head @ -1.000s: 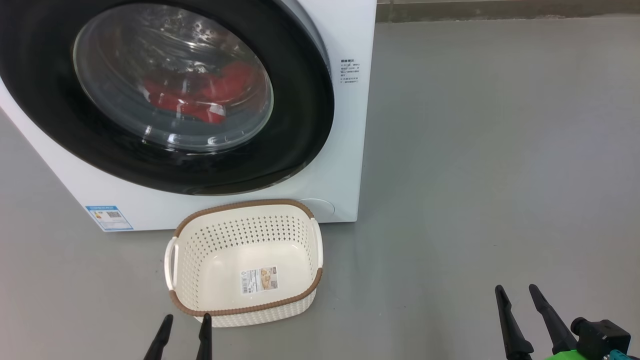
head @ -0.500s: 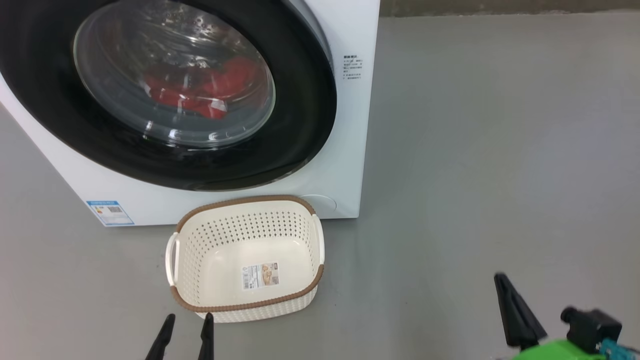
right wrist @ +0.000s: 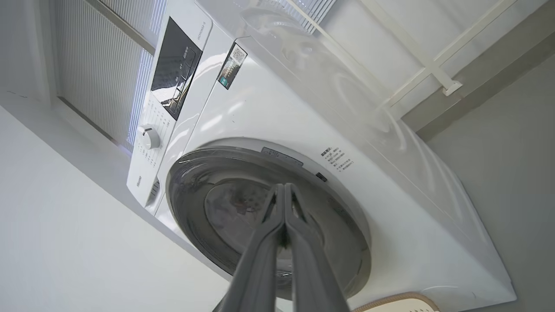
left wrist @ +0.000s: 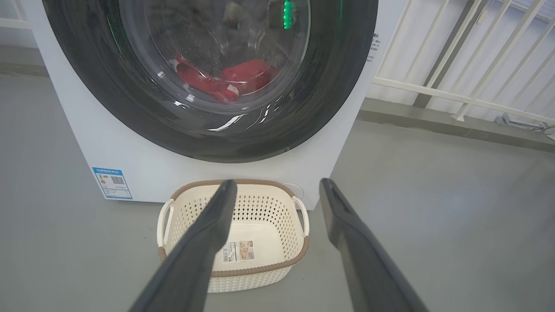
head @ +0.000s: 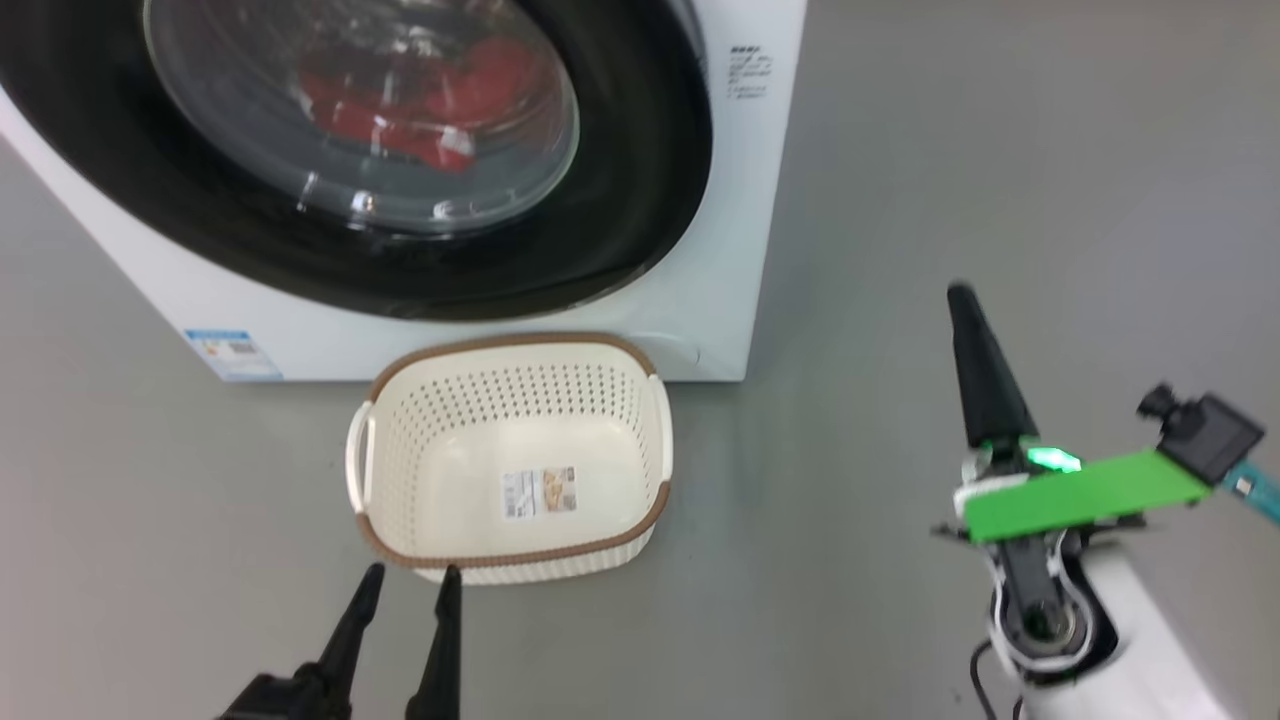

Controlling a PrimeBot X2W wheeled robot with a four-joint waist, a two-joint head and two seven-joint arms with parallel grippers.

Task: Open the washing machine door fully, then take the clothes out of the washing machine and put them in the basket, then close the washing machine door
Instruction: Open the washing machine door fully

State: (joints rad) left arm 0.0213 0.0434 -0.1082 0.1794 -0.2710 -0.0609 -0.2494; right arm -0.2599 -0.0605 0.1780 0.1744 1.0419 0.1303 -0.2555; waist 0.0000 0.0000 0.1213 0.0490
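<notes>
Right end effector [head: 962, 300] has its two dark fingers pressed together on nothing, at the right of the head frame, well apart from the machine; left end effector [head: 410, 575] sits at the bottom edge, fingers spread and empty, tips just beside the basket's near rim; the washing machine [head: 740, 200] takes the upper left, with the washing machine door [head: 640, 180] shut; the basket [head: 400, 450] stands empty on the floor just below that door; the clothes [head: 400, 100] lie red behind the glass, inside the machine; likely trouble: joined fingertips may skid off the glossy black rim without catching its edge, or a low reach may knock the light basket aside; the right forearm [head: 1130, 620] rises pale from the lower right corner, wrist raised, fingers pointing up-frame toward the machine's right edge.
</notes>
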